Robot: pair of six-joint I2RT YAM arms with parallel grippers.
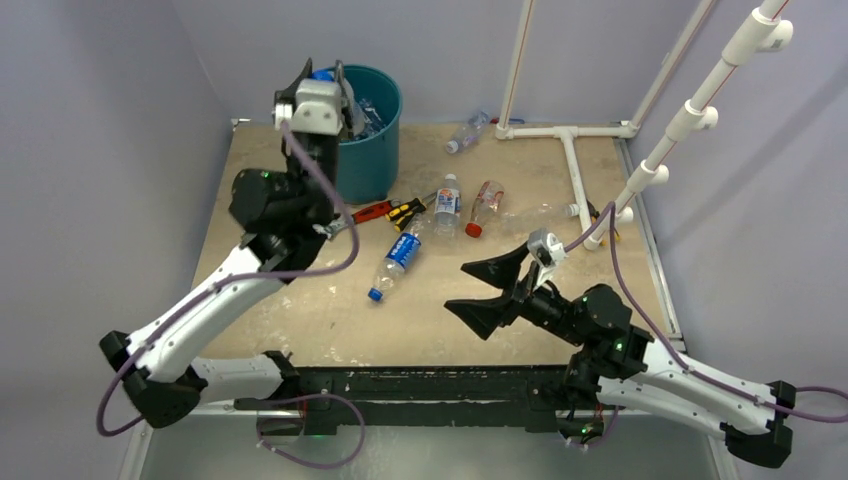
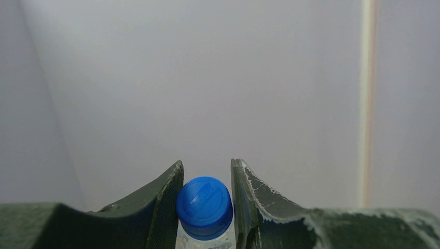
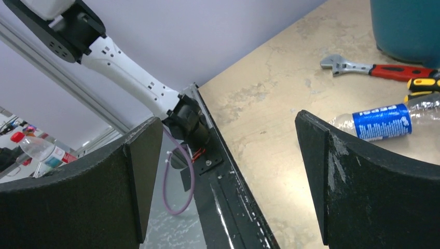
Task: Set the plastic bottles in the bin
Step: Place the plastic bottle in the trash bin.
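My left gripper (image 1: 326,74) is raised over the near-left rim of the teal bin (image 1: 372,150) and is shut on a clear bottle with a blue cap (image 2: 204,206); the cap sits between the fingers (image 2: 165,202). Bottles lie inside the bin (image 1: 368,118). On the table lie a blue-labelled bottle (image 1: 398,257), also in the right wrist view (image 3: 386,120), a white-capped bottle (image 1: 446,204), a red-capped bottle (image 1: 484,207), a clear bottle (image 1: 535,213) and one at the back (image 1: 467,132). My right gripper (image 1: 472,287) is open and empty above the table's near middle.
A red-handled wrench (image 1: 362,214) and a yellow-black screwdriver (image 1: 408,211) lie in front of the bin; both show in the right wrist view (image 3: 379,69). A white pipe frame (image 1: 578,170) stands at the back right. The table's near edge has a black rail (image 1: 420,380).
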